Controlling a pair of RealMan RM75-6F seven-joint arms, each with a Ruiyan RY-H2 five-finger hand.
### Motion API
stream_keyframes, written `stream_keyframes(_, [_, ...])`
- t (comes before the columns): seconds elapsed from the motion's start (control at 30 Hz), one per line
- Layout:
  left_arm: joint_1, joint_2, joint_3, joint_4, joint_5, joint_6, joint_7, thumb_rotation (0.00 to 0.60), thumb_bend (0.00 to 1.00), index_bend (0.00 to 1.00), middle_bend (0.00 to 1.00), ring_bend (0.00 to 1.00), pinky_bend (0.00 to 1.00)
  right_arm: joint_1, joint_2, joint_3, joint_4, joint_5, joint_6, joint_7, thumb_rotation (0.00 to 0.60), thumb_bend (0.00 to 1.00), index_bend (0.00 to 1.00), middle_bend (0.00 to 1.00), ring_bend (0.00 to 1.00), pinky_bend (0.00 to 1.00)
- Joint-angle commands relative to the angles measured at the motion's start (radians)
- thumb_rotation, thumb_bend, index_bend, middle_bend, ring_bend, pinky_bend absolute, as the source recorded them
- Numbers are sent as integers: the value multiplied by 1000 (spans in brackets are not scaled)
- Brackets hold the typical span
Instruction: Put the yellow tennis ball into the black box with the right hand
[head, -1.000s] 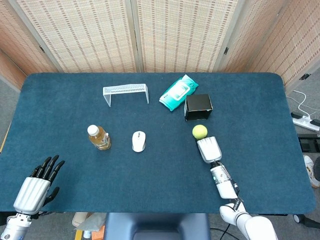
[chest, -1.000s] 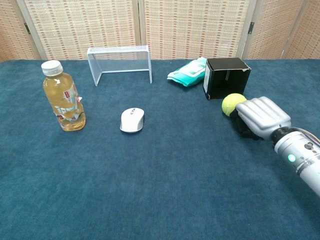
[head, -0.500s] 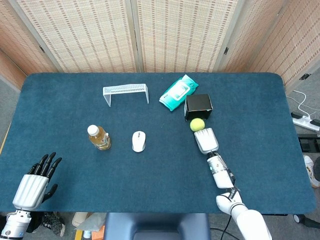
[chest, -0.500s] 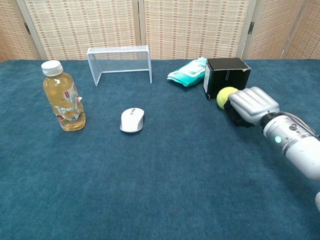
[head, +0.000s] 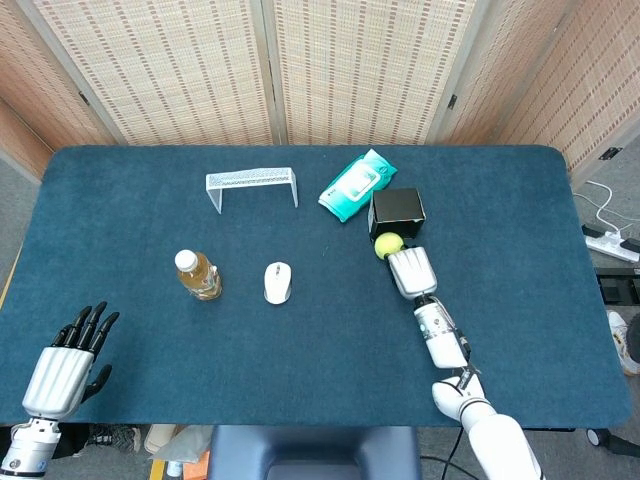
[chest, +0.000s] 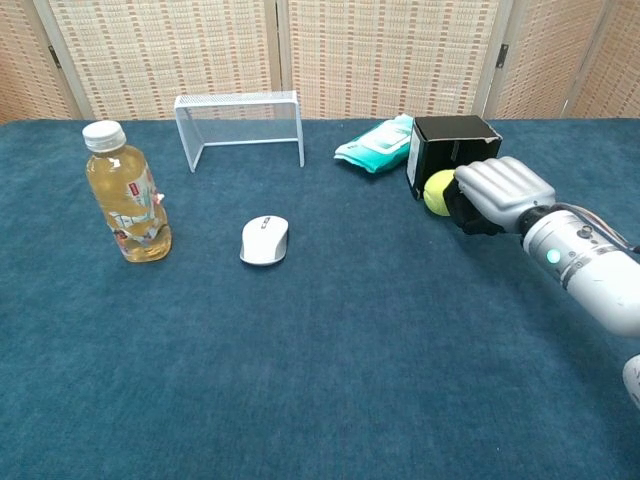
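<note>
The yellow tennis ball (head: 387, 244) (chest: 436, 192) sits in the curled fingers of my right hand (head: 411, 271) (chest: 497, 192), which grips it from the right side. The ball is right at the near front face of the black box (head: 397, 207) (chest: 455, 140), low against it. Only the ball's left half shows in the chest view; the fingers hide the rest. My left hand (head: 68, 365) hovers at the table's near left corner with its fingers spread and nothing in it; the chest view does not show it.
A teal wipes pack (head: 355, 184) (chest: 377, 143) lies just left of the box. A white mouse (head: 278, 282) (chest: 265, 239), a tea bottle (head: 198, 275) (chest: 127, 193) and a white wire rack (head: 251, 180) (chest: 238, 103) stand further left on the blue table (head: 520, 250).
My right hand has carried the ball forward and slightly left, from open table up to the box's front face. The left hand has drifted slightly left and forward, away from the table's near edge.
</note>
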Motion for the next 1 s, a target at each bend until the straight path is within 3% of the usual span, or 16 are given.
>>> stream_keyframes(0.03, [-3,-1,0,1,-5,-7,3,600,357,142,110,37,286,4,2,4,4,9,-7,7,600,536,668,640,422,559])
stream_keyframes(0.33, [-5,-1,1,1,-7,-7,1,600,358,142,109,37,287,5,11,5,2,22,-29,10,600,473,414,313,139,332])
stream_keyframes(0.57, [-5,-1,4,1,-1,-2,-1,600,358,142,110,38,287,5,13,-2,-4,21,-25,9,600,472,291,168,17,233])
stream_keyframes(1.0, [-3,3,6,5,3,9,-19,600,358,142,109,38,287,17,17,-11,-4,22,-34,11,600,471,230,122,0,193])
